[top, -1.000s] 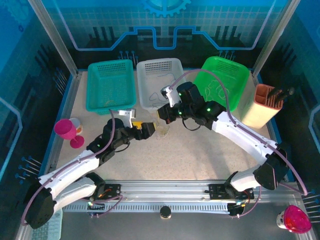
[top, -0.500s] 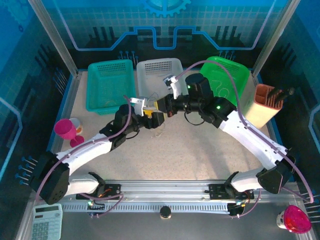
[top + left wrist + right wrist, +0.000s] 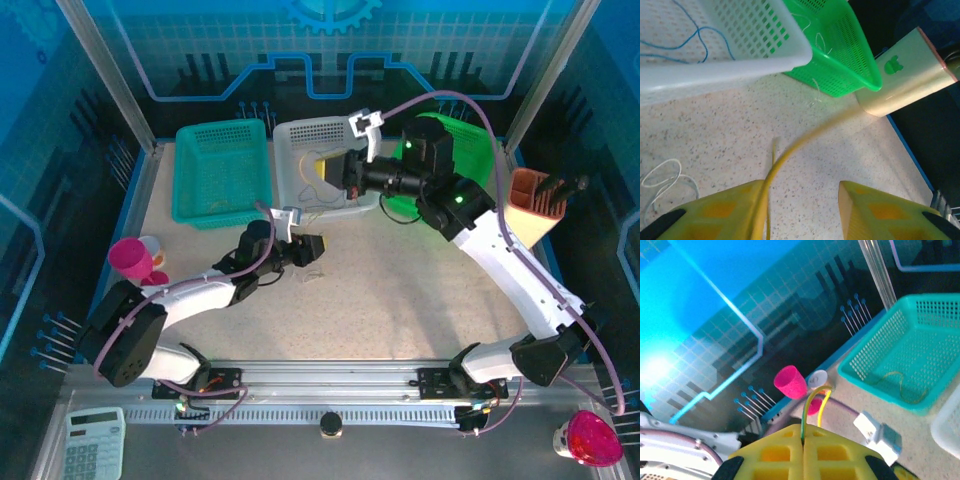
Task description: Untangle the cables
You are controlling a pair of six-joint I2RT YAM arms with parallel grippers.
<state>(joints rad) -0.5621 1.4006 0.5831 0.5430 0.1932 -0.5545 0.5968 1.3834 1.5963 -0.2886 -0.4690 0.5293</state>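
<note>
The right gripper (image 3: 803, 440) is clamped tight on a yellow cable (image 3: 812, 400), which loops up out of its closed fingers. It hangs over the white basket (image 3: 300, 150). The left gripper (image 3: 801, 186), low over the speckled surface (image 3: 715, 130), stands partly open. The yellow cable runs along the inside of one of its fingers and off toward the green basket (image 3: 840, 60), not pinched. A whitish cable (image 3: 662, 175) curls on the surface close by, and a dark bluish cable (image 3: 695, 40) lies in the white basket.
</note>
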